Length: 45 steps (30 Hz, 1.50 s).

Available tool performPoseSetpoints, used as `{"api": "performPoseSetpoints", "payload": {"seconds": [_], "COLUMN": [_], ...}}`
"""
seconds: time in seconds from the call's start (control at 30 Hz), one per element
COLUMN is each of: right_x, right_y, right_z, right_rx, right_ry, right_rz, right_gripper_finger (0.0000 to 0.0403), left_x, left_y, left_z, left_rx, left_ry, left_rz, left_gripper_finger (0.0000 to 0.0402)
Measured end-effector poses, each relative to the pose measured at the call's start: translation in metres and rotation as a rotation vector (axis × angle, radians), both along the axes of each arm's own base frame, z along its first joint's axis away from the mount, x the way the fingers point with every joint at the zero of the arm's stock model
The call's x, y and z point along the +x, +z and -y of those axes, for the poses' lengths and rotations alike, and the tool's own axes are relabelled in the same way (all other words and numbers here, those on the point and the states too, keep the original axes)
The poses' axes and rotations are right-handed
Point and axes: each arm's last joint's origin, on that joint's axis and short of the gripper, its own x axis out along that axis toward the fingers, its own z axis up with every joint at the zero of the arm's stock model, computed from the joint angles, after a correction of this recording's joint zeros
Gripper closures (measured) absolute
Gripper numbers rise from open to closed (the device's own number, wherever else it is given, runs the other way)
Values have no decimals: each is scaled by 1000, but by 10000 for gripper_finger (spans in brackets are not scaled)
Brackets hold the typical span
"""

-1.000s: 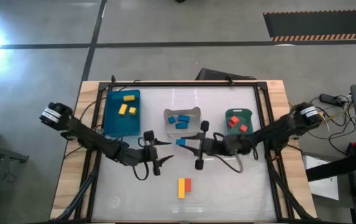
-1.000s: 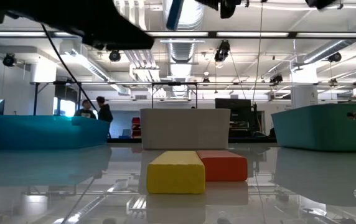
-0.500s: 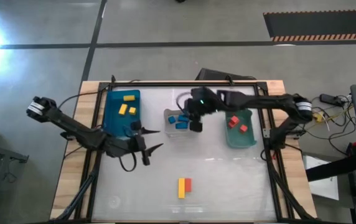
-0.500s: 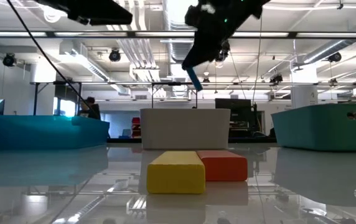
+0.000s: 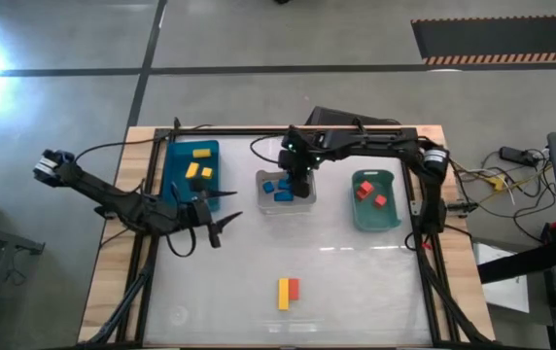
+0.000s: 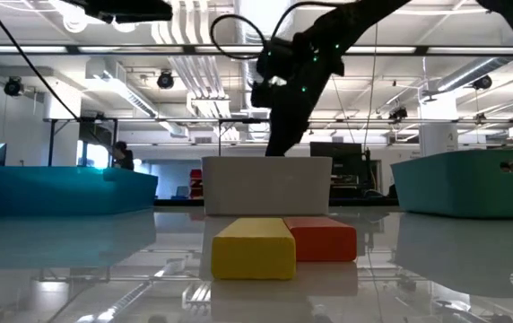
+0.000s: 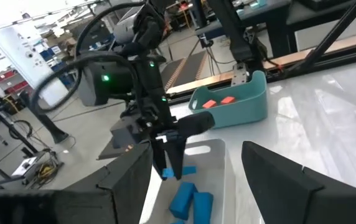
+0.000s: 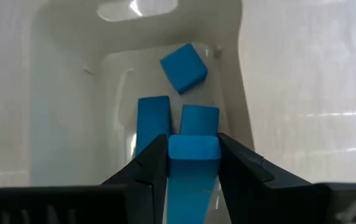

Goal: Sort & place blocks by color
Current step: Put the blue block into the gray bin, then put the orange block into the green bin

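Right now the right gripper [image 8: 192, 168] is clamped on a blue block [image 8: 193, 167], its two dark fingers [image 8: 148, 168] pressed against the block's sides. It hangs over the clear bin [image 5: 300, 202] in the middle of the table, pointing down into it. In the left wrist view the same gripper [image 7: 170, 163] shows with the blue block [image 7: 177, 171] between its tips, just above the bin floor.

The left gripper [image 5: 218, 206] waits over the table just beside the blue bin [image 5: 173, 199], its fingers spread wide apart and holding nothing.

Inside the clear bin [image 8: 53, 93] three loose blue blocks lie on the floor: a cube [image 8: 183, 68] turned at an angle toward the far end, and two bars [image 8: 152, 121] side by side, close to each other, directly beneath the held block. With the one in the gripper, that makes four blue blocks.

The blue bin holds three yellow blocks [image 5: 193, 171]: one near its far end and two close together in the middle.

The green bin [image 5: 392, 219] on the right holds two red blocks [image 5: 364, 191], lying near each other but apart.

On the open table, toward the near edge, a yellow bar [image 5: 283, 294] and a red-orange bar [image 5: 294, 289] lie touching side by side; the low view shows the yellow bar [image 6: 253, 248] in front and the red-orange bar [image 6: 323, 239] against its right.
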Motion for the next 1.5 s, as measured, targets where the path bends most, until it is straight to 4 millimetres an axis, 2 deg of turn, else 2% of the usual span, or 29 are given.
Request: {"api": "performPoseSetpoints", "payload": {"seconds": [0.1,0.23,0.5,0.63,0.73,0.87,0.97,1.13,1.33,1.5], "right_x": [4,5,3,0,0,1,3,7,5,-6], "right_y": [-9,-9,3,15,25,37,45,46,37,21], "right_z": [2,2,1,-6,-18,-48,-77,-131,-191,-234], "right_rx": [8,16,28,43,53,67,80,95,81,43], "right_ry": [-5,-22,-62,-82,-72,-17,40,148,216,185], "right_rz": [-18,-13,22,37,55,69,84,78,78,63], "right_gripper_finger": [298,279,218,204,203,203,202,202,202,202], "left_x": [-3,-6,-7,-6,-4,1,5,11,16,20], "left_y": [-6,-14,-24,-25,-28,-35,-40,-48,-54,-57], "left_z": [-3,-7,-7,-7,-6,-4,-2,0,3,5], "left_rx": [-4,-6,-26,-56,-89,-133,-173,-237,-319,-407], "left_ry": [9,40,45,48,52,60,64,76,88,92], "left_rz": [-4,3,48,62,64,54,48,41,54,88], "left_gripper_finger": [171,171,171,171,171,171,171,171,171,171]}}
